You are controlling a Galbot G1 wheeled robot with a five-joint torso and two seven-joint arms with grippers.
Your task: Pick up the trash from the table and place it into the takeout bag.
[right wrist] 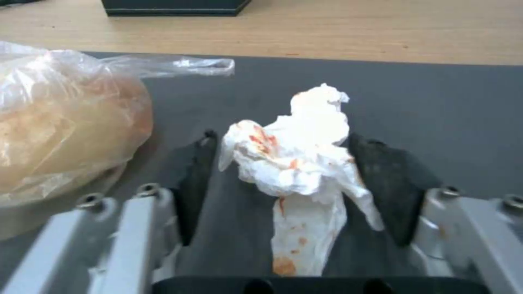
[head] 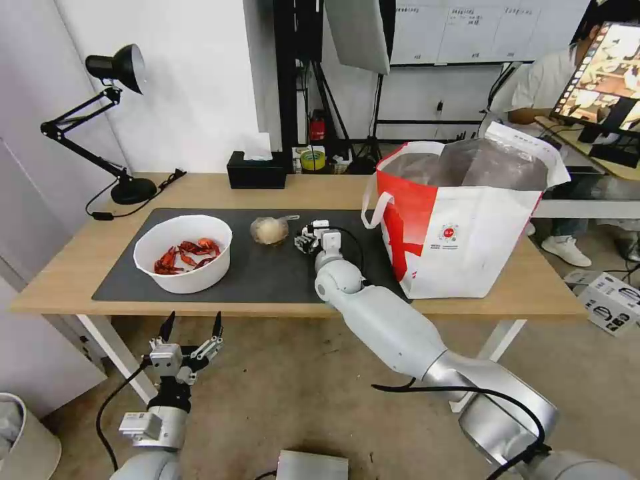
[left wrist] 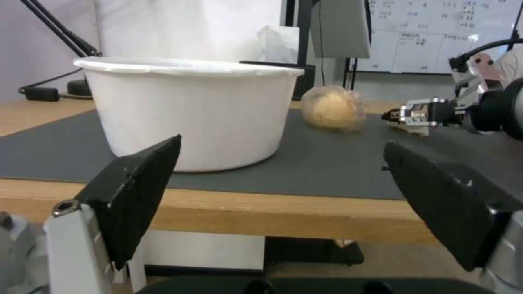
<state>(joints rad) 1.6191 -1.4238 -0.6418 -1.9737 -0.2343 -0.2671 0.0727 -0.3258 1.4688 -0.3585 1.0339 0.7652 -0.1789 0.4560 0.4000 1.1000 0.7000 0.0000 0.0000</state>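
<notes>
The crumpled white tissue point(right wrist: 297, 155), stained orange, sits on the dark mat point(head: 267, 273) between the fingers of my right gripper point(right wrist: 286, 141), which are closing on it from both sides. That gripper point(head: 305, 240) is low over the mat, just right of the small clear plastic bag of beige food point(head: 269, 230). The white bowl of red crayfish shells point(head: 183, 257) stands at the mat's left. The takeout bag point(head: 467, 227) stands open at the table's point(head: 200, 190) right end. My left gripper point(head: 190, 327) is open just in front of the table's front edge, facing the bowl point(left wrist: 191, 110).
A black tissue box point(head: 257, 172) sits at the table's back edge. A black desk lamp point(head: 127, 190) stands at the back left with its cord trailing. A white bin point(head: 20, 433) is on the floor at the lower left.
</notes>
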